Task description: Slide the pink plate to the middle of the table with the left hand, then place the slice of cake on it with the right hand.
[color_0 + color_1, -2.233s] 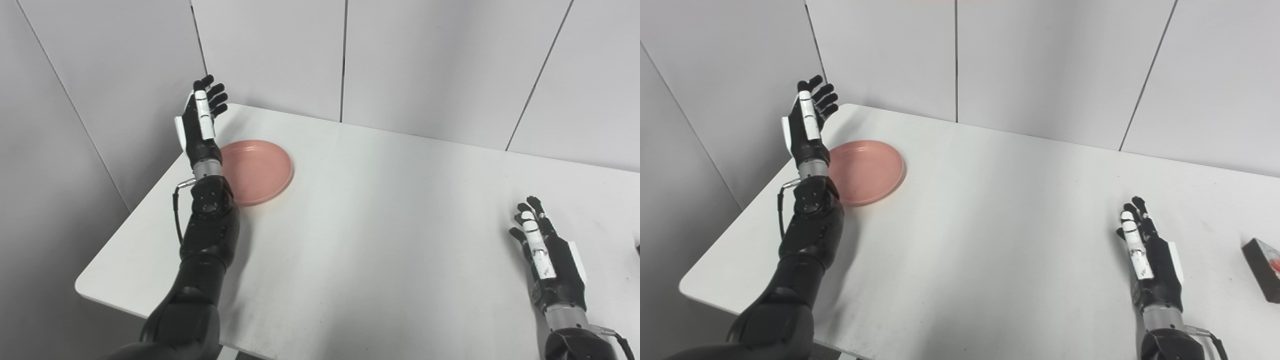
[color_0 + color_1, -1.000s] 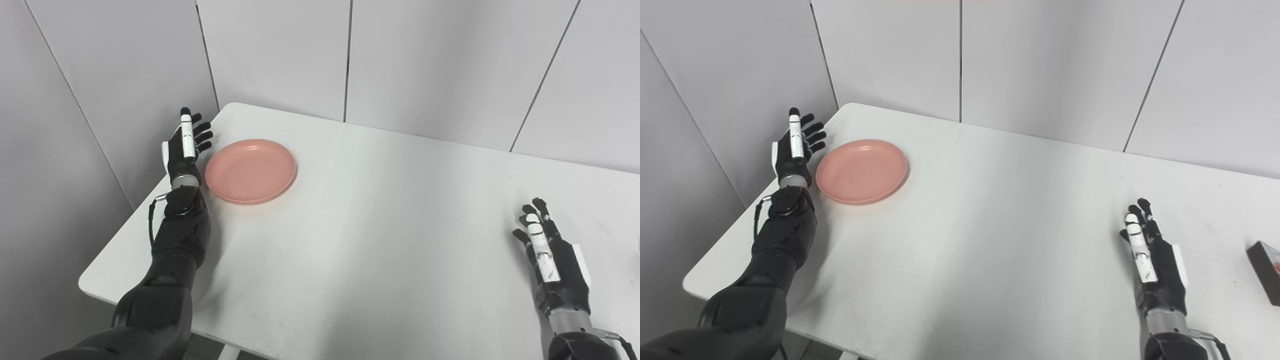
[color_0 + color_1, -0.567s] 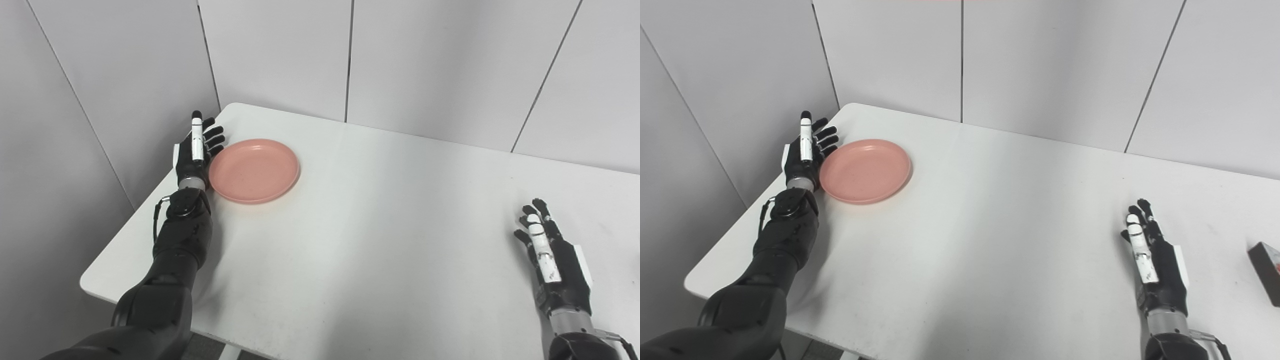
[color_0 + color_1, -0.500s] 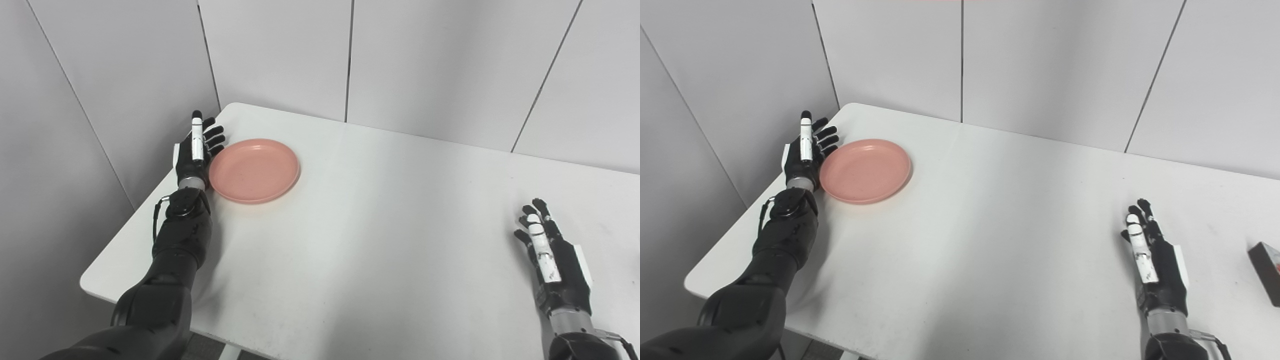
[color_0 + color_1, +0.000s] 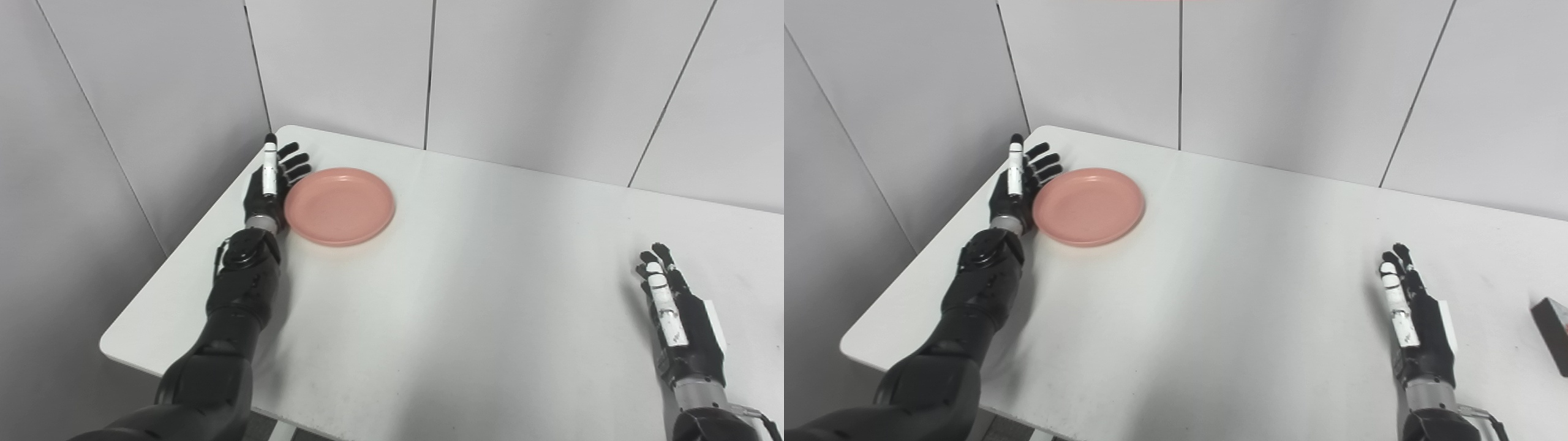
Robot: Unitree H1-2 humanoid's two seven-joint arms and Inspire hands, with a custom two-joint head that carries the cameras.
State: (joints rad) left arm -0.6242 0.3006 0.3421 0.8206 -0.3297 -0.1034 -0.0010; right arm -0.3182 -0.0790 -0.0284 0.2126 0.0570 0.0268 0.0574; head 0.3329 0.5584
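nudged a little toward centre since before, pink plate (image 5: 340,206) at the table (image 5: 465,318) far left, flat left hand (image 5: 268,187) against its rim, fingers apart; mid-slide, needing further rightward push; right hand (image 5: 1418,321) spread, idle near cake (image 5: 1554,334).

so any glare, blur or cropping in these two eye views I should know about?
Left eye view: soft even light, no glare on the pink plate; faint shadow beside the left hand; the cake is out of frame. Right eye view: equally sharp, no motion blur on the right hand; the slice of cake is cut by the right edge.
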